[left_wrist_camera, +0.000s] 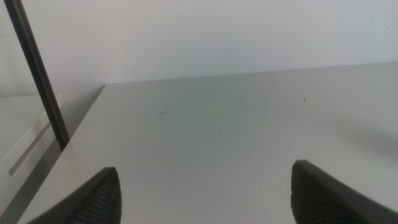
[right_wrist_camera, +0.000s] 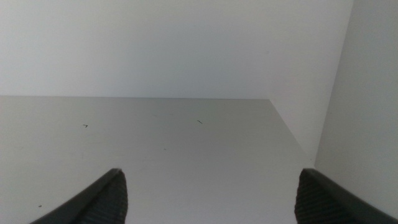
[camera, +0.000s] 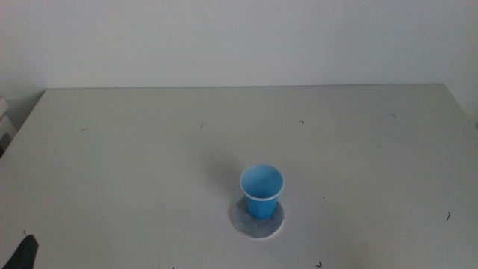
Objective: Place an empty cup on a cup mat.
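Note:
The bright blue cup (camera: 261, 192) stands upright and empty on the round grey cup mat (camera: 252, 224) in the front middle of the table. No gripper touches it. My left gripper (left_wrist_camera: 205, 193) waits at the front left corner; only a dark tip of it shows in the middle view (camera: 25, 252). Its jaws stand wide apart and hold nothing. My right gripper (right_wrist_camera: 208, 194) is out of the middle view. Its jaws also stand wide apart and empty over bare table. Neither wrist view shows the cup or the mat.
The white table (camera: 149, 164) bears small dark specks. A white wall rises behind its far edge. A dark slanted pole (left_wrist_camera: 37, 74) stands off the table's left edge in the left wrist view.

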